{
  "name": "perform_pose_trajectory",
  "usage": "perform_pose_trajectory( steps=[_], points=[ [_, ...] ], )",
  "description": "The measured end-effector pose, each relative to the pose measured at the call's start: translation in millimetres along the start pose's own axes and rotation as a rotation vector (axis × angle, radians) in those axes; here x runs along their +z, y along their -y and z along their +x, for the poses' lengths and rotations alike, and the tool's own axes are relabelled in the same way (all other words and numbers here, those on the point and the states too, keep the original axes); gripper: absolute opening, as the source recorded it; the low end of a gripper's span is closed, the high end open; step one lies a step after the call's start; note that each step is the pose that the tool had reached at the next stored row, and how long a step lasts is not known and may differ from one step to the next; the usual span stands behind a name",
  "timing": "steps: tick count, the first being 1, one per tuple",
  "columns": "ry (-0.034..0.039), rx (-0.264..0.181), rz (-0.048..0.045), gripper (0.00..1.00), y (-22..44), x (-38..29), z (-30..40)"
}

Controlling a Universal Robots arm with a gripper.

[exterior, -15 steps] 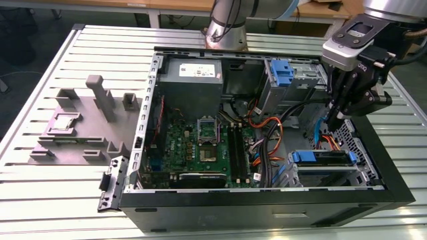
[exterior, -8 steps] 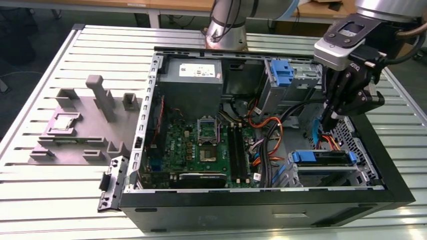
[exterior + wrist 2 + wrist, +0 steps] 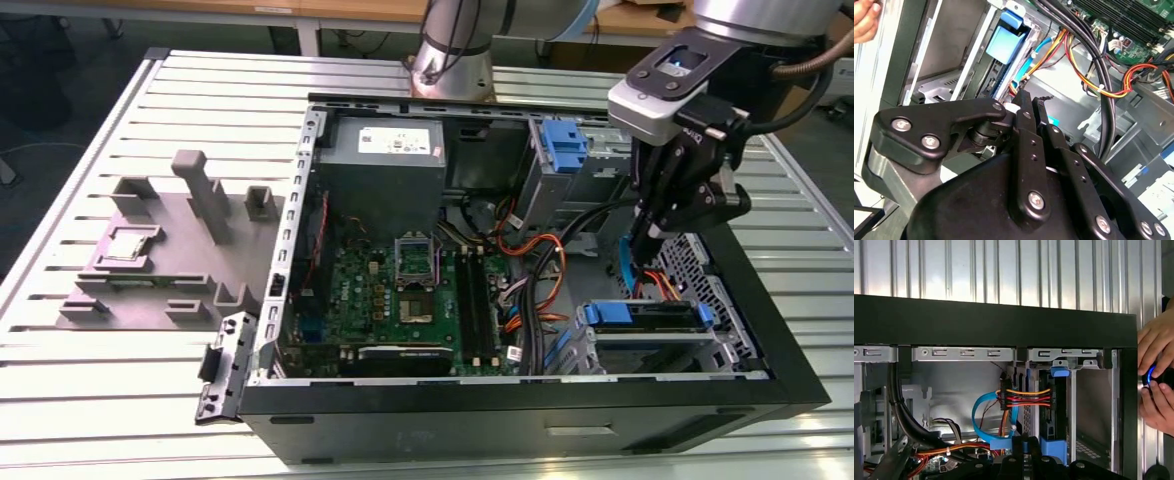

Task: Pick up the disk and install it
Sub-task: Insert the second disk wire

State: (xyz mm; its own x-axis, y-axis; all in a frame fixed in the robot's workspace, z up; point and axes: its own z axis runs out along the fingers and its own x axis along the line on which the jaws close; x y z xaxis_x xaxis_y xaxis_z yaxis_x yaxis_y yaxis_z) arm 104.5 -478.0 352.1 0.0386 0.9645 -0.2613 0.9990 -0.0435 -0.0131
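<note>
Blue-bracketed disk (image 3: 645,318) in computer case (image 3: 534,425)

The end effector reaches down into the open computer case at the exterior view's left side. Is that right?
Not quite. The end effector reaches down into the open computer case at the exterior view's right side, not its left. The exterior view shows this.

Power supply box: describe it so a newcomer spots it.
Inside the open black computer case, look past the green motherboard toward the arm's base. The power supply box sits on the exterior view's left of the blue caddy: the only grey block with a white sticker.
</note>
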Motion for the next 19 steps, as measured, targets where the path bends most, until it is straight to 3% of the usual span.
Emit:
perform_pose_trajectory(
  steps=[2, 3, 11, 15, 19],
  points=[
    [-0.0153, 0.0, -0.0009, 0.16, 0.2, 0.6, -2.2],
    [-0.0182, 0.0, -0.0011, 0.16, 0.3, 0.8, -3.1],
    [-0.0197, 0.0, -0.0027, 0.16, 1.9, 1.0, -3.8],
    [-0.0296, 0.003, -0.0153, 0.16, 7.8, 1.4, -4.7],
    [-0.0372, 0.005, -0.0282, 0.16, 8.3, 2.4, -8.6]
  ],
)
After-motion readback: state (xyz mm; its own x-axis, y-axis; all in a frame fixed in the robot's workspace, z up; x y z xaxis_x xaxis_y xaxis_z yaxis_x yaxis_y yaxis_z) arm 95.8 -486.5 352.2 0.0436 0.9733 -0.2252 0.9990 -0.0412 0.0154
